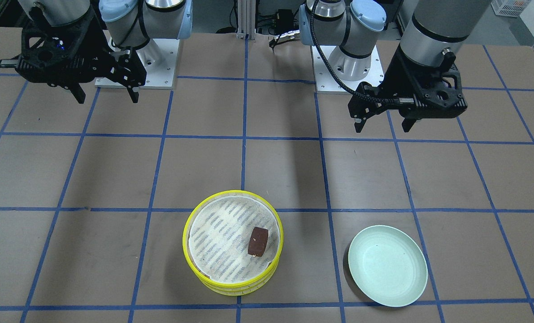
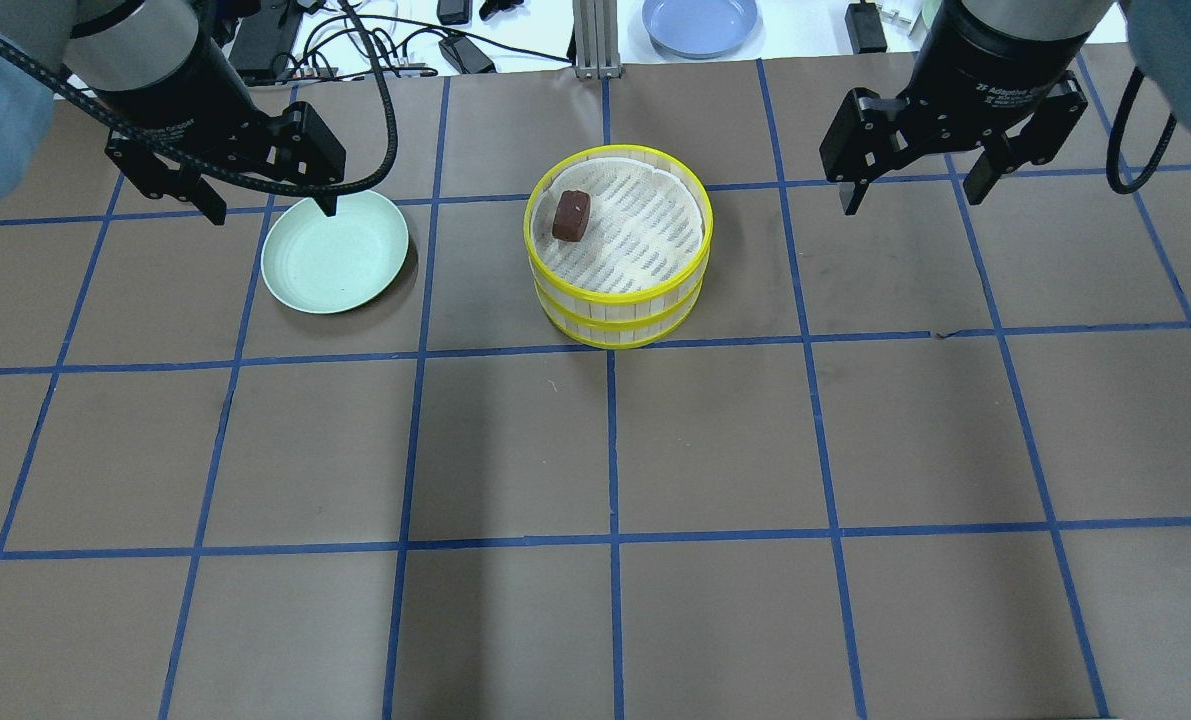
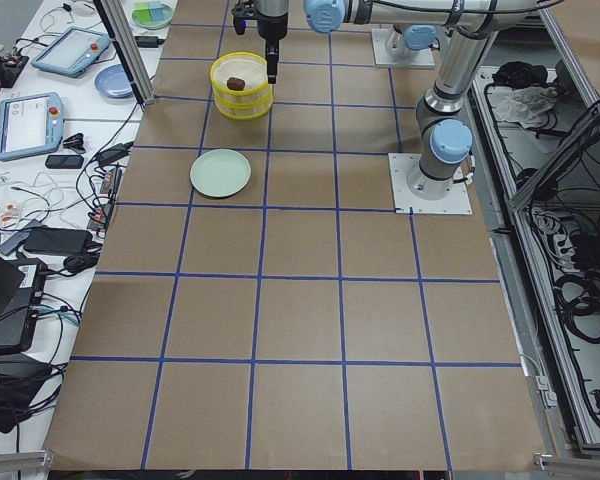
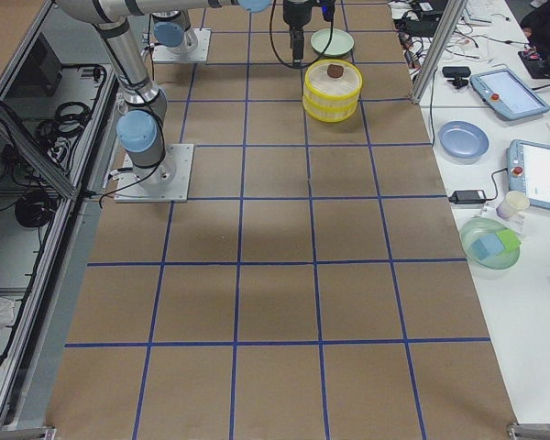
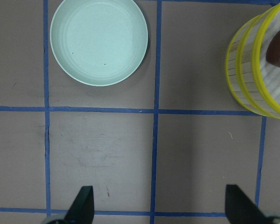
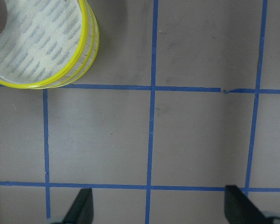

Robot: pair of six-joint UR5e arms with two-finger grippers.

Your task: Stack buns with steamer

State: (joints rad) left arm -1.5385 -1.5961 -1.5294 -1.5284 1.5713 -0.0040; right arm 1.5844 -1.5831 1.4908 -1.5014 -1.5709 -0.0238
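The steamer (image 2: 615, 300) stands as two yellow-rimmed tiers stacked one on the other, at the table's far middle; it also shows in the front view (image 1: 231, 287). The dark reddish-brown bun (image 2: 571, 215) lies on the top tier's white liner, near its rim (image 1: 258, 241). The pale cream bun is out of view. My left gripper (image 2: 275, 210) is open and empty, raised over bare table short of the pale green plate (image 2: 335, 250). My right gripper (image 2: 910, 200) is open and empty, raised to the right of the steamer. The left wrist view shows the steamer (image 5: 256, 70) at its right edge.
The pale green plate (image 1: 388, 271) is empty and lies left of the steamer in the overhead view. The arm bases (image 1: 136, 63) stand at the table's robot side. A blue plate (image 2: 700, 20) and cables lie on the bench beyond the table's far edge.
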